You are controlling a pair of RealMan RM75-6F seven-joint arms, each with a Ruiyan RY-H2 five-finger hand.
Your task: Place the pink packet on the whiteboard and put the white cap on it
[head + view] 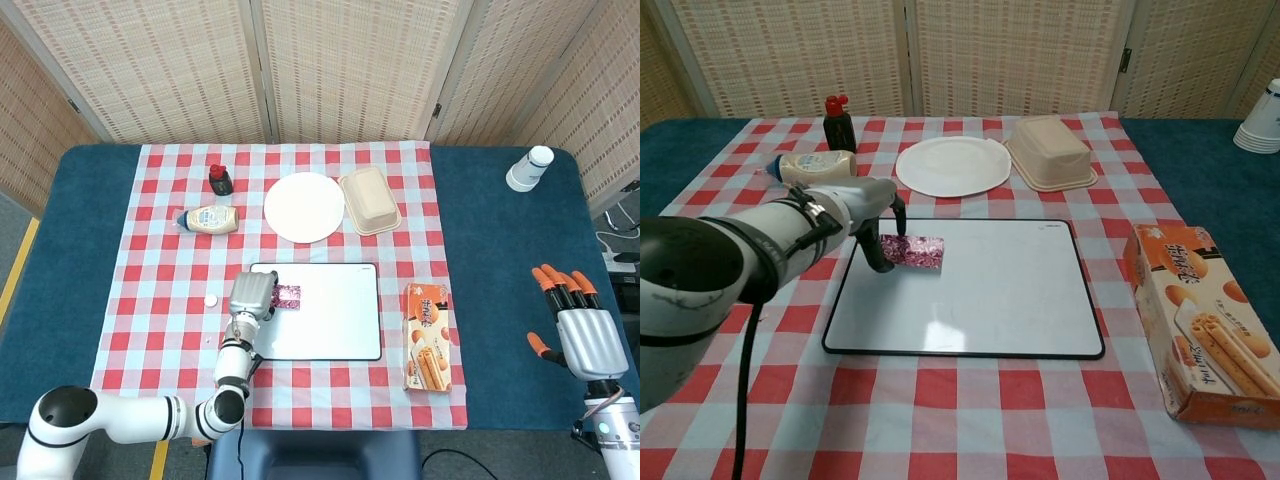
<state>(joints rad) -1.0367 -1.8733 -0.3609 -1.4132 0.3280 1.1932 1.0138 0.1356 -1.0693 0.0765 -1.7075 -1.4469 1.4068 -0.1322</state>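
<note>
- Checkered bench (160, 330): we're seeing whiteboard (325, 325) at its center.
- Left robot hand (250, 296) is pinching pink packet (287, 296) over whiteboard's left part.
- Right robot hand (578, 330) is hovering released, fingers spread.

Staged lab test cell, not a real kitchen: woven rattan folding screens (330, 60) across the top of the frame, blue-covered desk (500, 290) under a red-and-white checked cloth (160, 270), yellow floor tape (18, 268) at left edge.
</note>
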